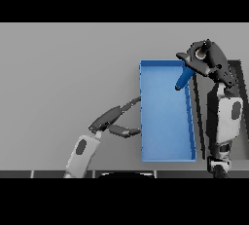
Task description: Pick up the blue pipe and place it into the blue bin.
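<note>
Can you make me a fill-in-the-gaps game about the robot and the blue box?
1. The blue pipe is held by the robot's ____ hand.
2. The pipe hangs over the ____ bin.
3. The left hand has straight fingers touching the bin's ____ wall.
4. The bin sits on a ____ table.

Missing words: right; blue; left; grey
</note>
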Tool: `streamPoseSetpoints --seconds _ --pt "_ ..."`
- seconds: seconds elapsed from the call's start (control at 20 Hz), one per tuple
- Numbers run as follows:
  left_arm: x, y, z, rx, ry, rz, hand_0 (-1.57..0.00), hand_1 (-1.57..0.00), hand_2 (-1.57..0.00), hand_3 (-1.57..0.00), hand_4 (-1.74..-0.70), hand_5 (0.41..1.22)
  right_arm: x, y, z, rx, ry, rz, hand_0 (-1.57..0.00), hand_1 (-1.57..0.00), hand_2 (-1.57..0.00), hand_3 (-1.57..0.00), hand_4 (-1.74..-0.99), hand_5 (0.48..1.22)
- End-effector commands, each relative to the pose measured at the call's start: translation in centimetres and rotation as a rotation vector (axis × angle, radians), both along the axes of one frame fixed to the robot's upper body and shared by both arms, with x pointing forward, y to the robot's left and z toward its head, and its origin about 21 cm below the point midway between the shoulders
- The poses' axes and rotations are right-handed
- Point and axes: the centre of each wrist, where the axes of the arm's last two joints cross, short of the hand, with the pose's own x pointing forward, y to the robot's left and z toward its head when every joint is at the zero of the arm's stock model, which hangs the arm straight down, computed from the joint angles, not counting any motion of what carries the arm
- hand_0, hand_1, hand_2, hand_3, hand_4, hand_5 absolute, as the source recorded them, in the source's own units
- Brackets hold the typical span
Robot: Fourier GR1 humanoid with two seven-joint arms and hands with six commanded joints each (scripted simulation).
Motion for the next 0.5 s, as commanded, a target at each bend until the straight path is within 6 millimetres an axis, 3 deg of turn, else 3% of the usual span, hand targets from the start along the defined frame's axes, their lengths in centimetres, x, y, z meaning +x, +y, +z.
streamPoseSetpoints --seconds 0.0,0.15,0.4,0.45 --pt "0.0 0.0 0.1 -0.005 -0.003 0.0 0.0 0.0 0.0 0.0 -0.88 0.422 -0.3 -0.3 -1.4 0.006 0.041 -0.025 -1.57 -1.57 -1.57 -1.57 -1.741 1.221" --pt "-0.4 0.5 -0.1 -0.003 0.001 0.001 0.0 0.0 0.0 0.0 -0.88 0.427 -1.8 -1.0 -4.6 -0.005 0.147 -0.101 -1.57 -1.57 -1.57 -1.57 -1.741 1.221" --pt "-0.3 0.4 -0.1 -0.006 0.004 0.0 0.0 0.0 0.0 0.0 -0.89 0.422 -3.5 -1.0 -7.8 -0.066 0.296 -0.24 -1.57 -1.57 -1.57 -1.52 -1.741 1.221" --pt "-0.3 0.3 -0.1 -0.001 0.01 -0.003 0.0 0.0 0.0 0.0 -0.89 0.42 -3.5 -0.9 -8.3 -0.069 0.327 -0.26 -1.57 -1.57 -1.57 -1.26 -1.741 1.221"
